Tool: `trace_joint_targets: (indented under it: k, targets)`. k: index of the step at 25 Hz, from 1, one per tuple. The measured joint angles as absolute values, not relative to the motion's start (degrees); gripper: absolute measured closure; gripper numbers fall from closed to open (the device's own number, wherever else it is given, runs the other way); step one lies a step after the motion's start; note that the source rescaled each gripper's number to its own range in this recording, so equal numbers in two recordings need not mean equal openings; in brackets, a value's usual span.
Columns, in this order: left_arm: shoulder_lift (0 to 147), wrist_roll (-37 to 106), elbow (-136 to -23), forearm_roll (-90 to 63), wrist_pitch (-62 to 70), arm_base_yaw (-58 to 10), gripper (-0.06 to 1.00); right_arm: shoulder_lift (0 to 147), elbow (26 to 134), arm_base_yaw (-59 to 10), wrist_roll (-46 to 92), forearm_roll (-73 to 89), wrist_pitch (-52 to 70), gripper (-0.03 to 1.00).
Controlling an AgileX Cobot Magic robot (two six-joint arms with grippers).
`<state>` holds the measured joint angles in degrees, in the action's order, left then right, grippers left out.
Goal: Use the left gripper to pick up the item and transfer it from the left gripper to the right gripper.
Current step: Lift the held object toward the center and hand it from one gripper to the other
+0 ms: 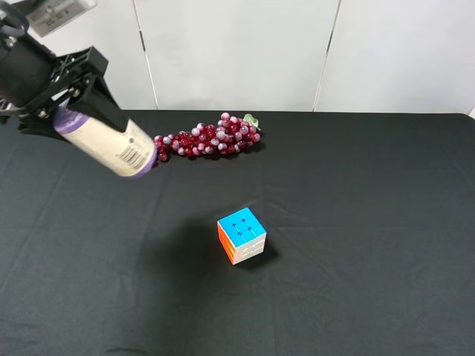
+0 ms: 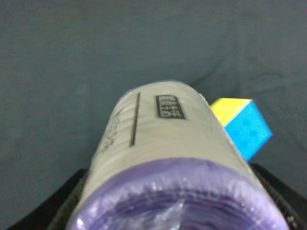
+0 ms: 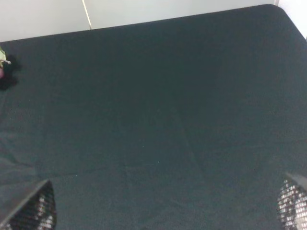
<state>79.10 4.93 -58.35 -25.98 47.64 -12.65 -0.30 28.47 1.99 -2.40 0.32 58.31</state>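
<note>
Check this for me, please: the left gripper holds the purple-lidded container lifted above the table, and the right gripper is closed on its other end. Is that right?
One part is wrong. The left gripper does hold the container lifted above the table, but the right gripper is not closed on it. The right wrist view shows its fingers wide open with only the table between them.

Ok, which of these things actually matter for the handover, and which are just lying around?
Part of the job:
- container, held off the table in the left gripper
- right gripper, open and empty

Just lying about:
- puzzle cube, on the black cloth
- grapes, at the back of the cloth
</note>
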Motion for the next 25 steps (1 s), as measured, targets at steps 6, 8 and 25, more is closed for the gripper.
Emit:
trace_joint_targets:
  k: [6,8,25]
  targets:
    - [79.1,10.23,-58.35,-35.08,47.77,-12.65,0.94,-0.3,28.47,1.99,-2.4,0.32,58.31,-0.03]
    - [79.1,12.32,-58.35,-38.22,47.77,-12.65,0.94,-0.3,28.47,1.99,-2.4,0.32,58.31,-0.03]
    - [90.79,37.87,-55.09,-68.78,56.03,-12.65,0.94,-0.3,28.47,1.99,-2.4,0.32,58.26,-0.03]
